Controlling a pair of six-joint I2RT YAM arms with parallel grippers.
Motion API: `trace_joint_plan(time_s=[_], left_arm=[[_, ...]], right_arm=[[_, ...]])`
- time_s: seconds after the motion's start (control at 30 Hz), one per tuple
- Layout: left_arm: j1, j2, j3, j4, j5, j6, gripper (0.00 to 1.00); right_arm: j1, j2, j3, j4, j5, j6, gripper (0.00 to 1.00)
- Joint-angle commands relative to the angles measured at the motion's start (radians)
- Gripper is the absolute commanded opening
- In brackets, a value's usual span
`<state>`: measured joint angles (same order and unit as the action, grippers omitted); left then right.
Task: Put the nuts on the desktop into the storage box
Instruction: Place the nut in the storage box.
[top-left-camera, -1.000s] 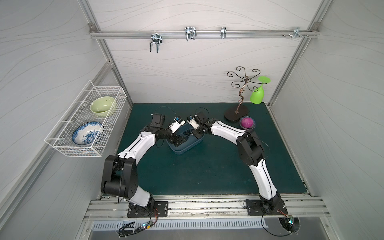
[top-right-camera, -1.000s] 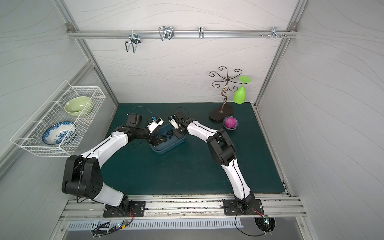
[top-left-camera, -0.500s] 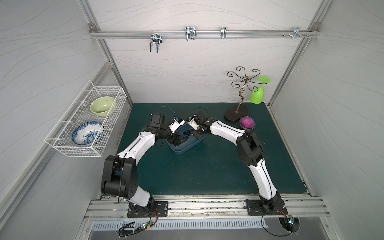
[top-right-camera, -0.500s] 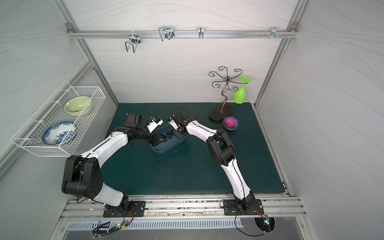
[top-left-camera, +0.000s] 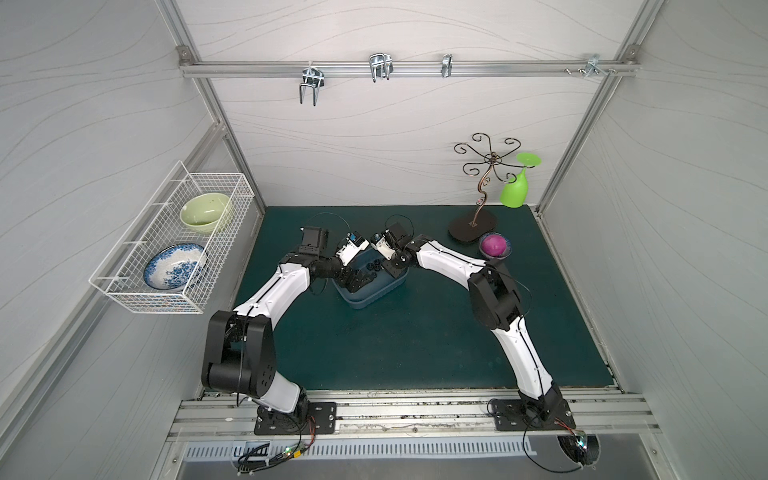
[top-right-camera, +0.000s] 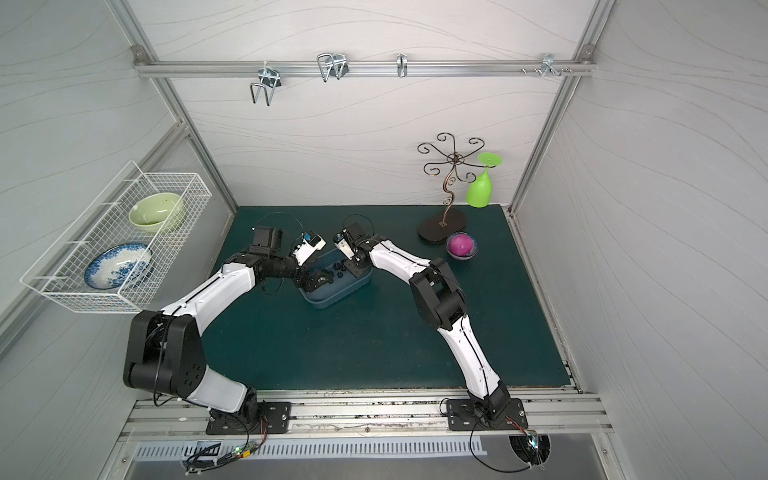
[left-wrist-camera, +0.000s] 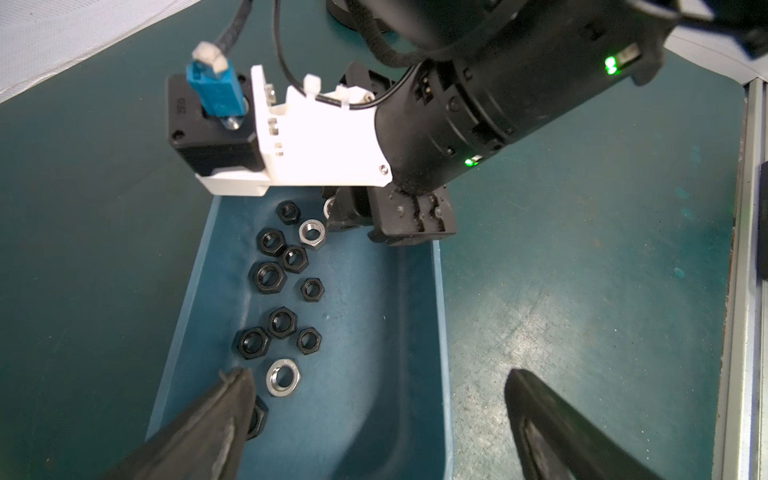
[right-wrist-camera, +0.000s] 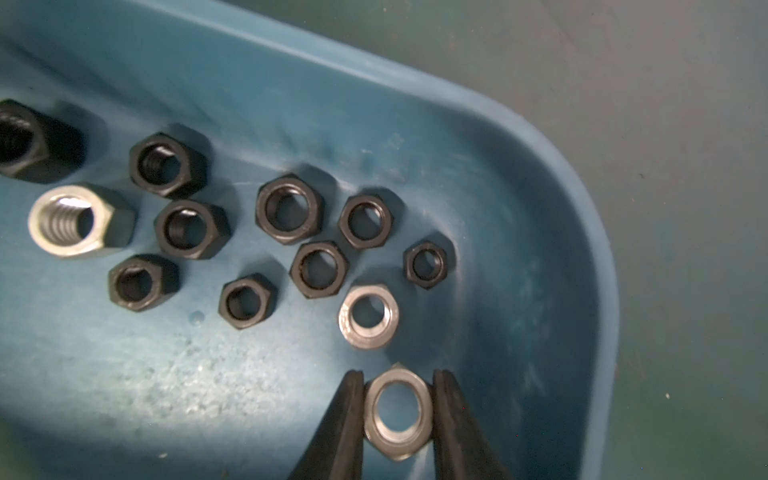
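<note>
At the near edge, an aluminium rail (top-left-camera: 415, 411) is carrying both arm bases. Beyond it the desktop (top-left-camera: 415, 345) is lying flat, dark teal and matte, and the left wrist view is showing pale scuffed patches.

The storage box (top-left-camera: 365, 301) is sitting on the desktop past its middle, between the two arms. The left gripper (left-wrist-camera: 376, 376) is hovering over one end of the box with its jaws spread wide and nothing between them. One finger is hanging over the box floor, the other beyond the rim over the desktop. The right gripper (right-wrist-camera: 399, 374) is reaching in at the opposite end, its jaws pinching a silver nut (right-wrist-camera: 397, 415) near a rounded corner. Whether that nut is touching the floor cannot be told. The other nuts (right-wrist-camera: 291, 208) are lying loose on the box floor, nine black and two silver.

A white wire basket (top-left-camera: 137, 299) is hanging on the left wall, holding a green bowl (top-left-camera: 203, 210) and a blue-patterned bowl (top-left-camera: 174, 266). At the far right a small bowl (top-left-camera: 508, 251) is holding a magenta ball (top-left-camera: 493, 244), just beside the base of a curled wire stand (top-left-camera: 473, 228). A green glass (top-left-camera: 515, 191) is hanging upside down from the stand. Pale panelled walls are enclosing three sides, and a hook rail (top-left-camera: 380, 70) is crossing the back wall.

Against the pictures from a second earlier, the right arm has shifted slightly to the left, while the left arm and the box are showing no visible shift.

A small mark on the black camera block (left-wrist-camera: 208, 137) is appearing to read "ZED".
</note>
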<state>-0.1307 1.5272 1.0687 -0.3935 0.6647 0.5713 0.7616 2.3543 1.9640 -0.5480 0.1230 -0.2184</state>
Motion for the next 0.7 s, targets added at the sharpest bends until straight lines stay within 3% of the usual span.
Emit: trace_joint_plan(time_s=[0.0, 0.67], left_arm=[[0.008, -0.011, 0.007, 0.005, 0.029, 0.007, 0.99], [0.015, -0.010, 0.005, -0.002, 0.033, 0.009, 0.98]], right_arm=[[-0.007, 0.028, 0.017, -0.041, 0.016, -0.009, 0.21], [-0.011, 0.061, 0.064, -0.065, 0.026, -0.012, 0.28]])
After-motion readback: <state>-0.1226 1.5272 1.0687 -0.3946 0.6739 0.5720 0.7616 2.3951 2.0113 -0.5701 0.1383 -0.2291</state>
